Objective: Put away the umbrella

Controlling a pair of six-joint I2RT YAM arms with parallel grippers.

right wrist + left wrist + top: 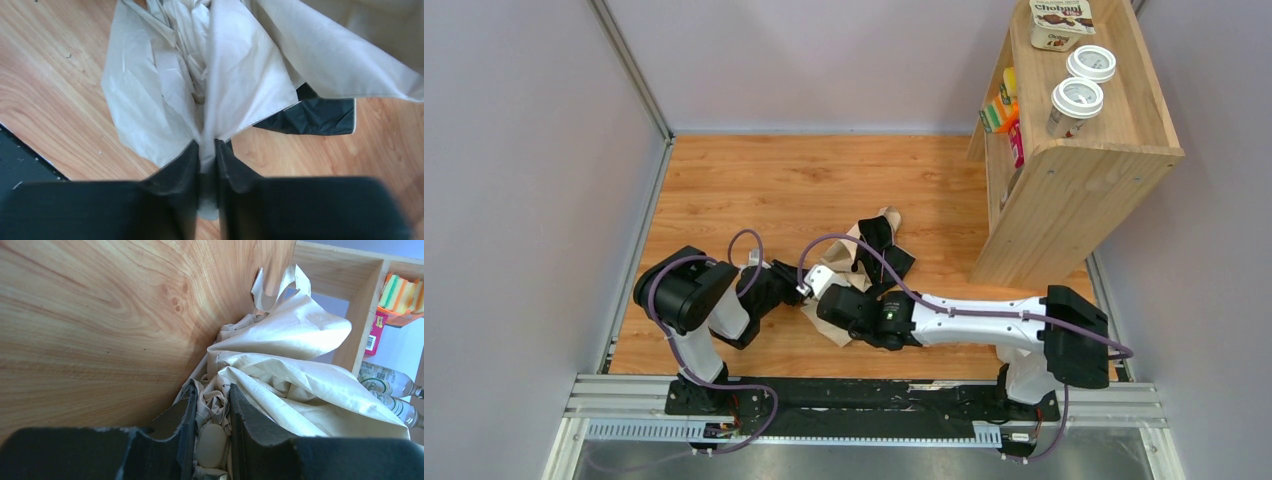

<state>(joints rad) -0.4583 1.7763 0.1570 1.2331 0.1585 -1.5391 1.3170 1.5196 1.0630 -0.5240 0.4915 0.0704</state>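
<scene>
Asker: Where does the umbrella lie against your jaws?

Me: The umbrella (300, 330) is caught in both pairs. My left jaws are clenched on a bunched twist of its cream fabric. The folds are squeezed into the narrow gap between them, and the rest of the cloth billows out beyond the tips and off to their right.

Asker: Is anything else in that gap?

Me: A pale oval piece (212, 445) sits deep between the left jaws, with crumpled cloth wrapped round it. Whether it is the handle knob, I cannot tell.

Asker: And the right pair?

Me: My right jaws are pinched almost together, grasping one fold of the same fabric. From the tips the cloth spreads ahead and out to both sides. A dark panel (310, 115) of the umbrella shows just past the tips on their right, under the cream sheet and lying on the tabletop (60, 100).

Asker: How do the two pairs stand to each other?

Me: In the top view they are close together over the middle of the tabletop. Cream cloth shows beyond and beneath my right wrist.

Asker: What is past the umbrella?

Me: Further ahead of my left jaws, beyond the fabric, stands a wooden shelf (357, 325). It holds bottles (390, 385) and a stack of coloured sponges (400, 290), all well apart from the tips
</scene>
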